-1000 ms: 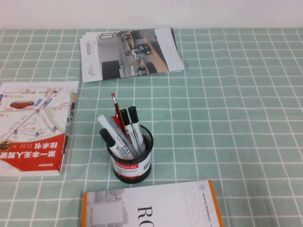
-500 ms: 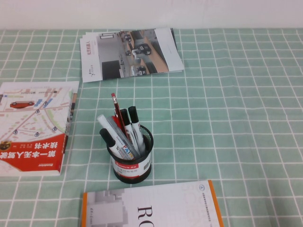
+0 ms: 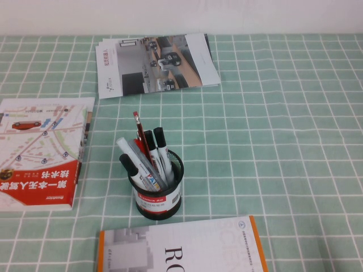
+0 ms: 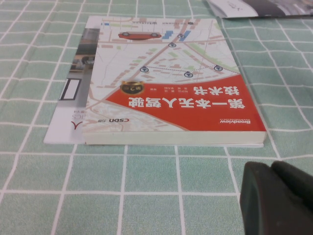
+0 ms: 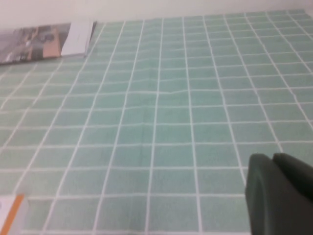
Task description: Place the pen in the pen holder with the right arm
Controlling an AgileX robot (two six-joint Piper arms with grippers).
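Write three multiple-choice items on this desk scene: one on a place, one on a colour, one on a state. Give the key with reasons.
1. Where is the round black wire-mesh pen holder?
A. Between two books
B. On the brochures
C. Off the cloth

2. The map-covered book's lower band is:
A. Blue
B. Red
C. Yellow

3. The thin silver-grey pen is:
A. Lying on the cloth
B. Gripped
C. Standing in the holder

Key: A, the orange-edged book lies nearer. B, red band. C, it leans inside; left gripper and right gripper show only at their views' edges.

Left pincer [image 4: 276, 198] and right pincer [image 5: 281, 193] low over the table, outside the high view.
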